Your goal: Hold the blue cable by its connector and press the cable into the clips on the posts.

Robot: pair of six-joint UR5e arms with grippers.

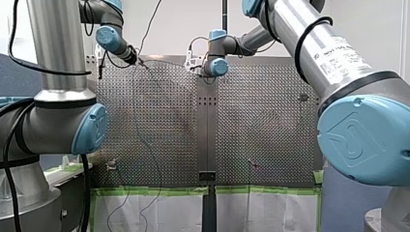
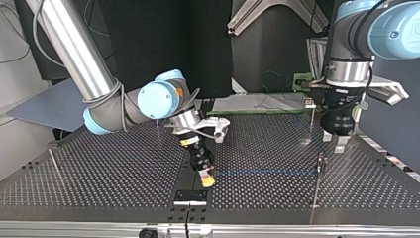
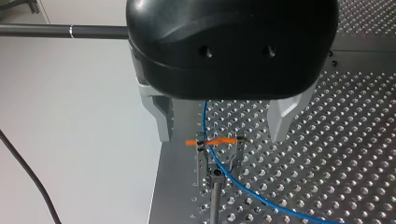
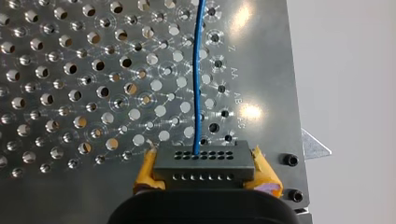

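My right tool [image 4: 203,169] clenched the grey connector [image 4: 205,161] between its yellow pads [image 4: 145,173].
The blue cable [image 4: 196,84] left the connector and ran low over the perforated tabletop [image 4: 70,93] to a clip [image 3: 218,151] atop a thin post [image 3: 214,200], crossing it. My left tool [image 3: 223,136] hung released above that clip, its metal fingers [image 3: 163,119] spread to either side.

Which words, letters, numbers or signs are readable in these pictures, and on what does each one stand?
"AA", "AB": marked beside the holes at the perforated table's edge, right wrist view; the marks next to them are unclear.
White label on my right arm: print too blurred to read.
Blue joint cap: embossed logo, no readable letters.
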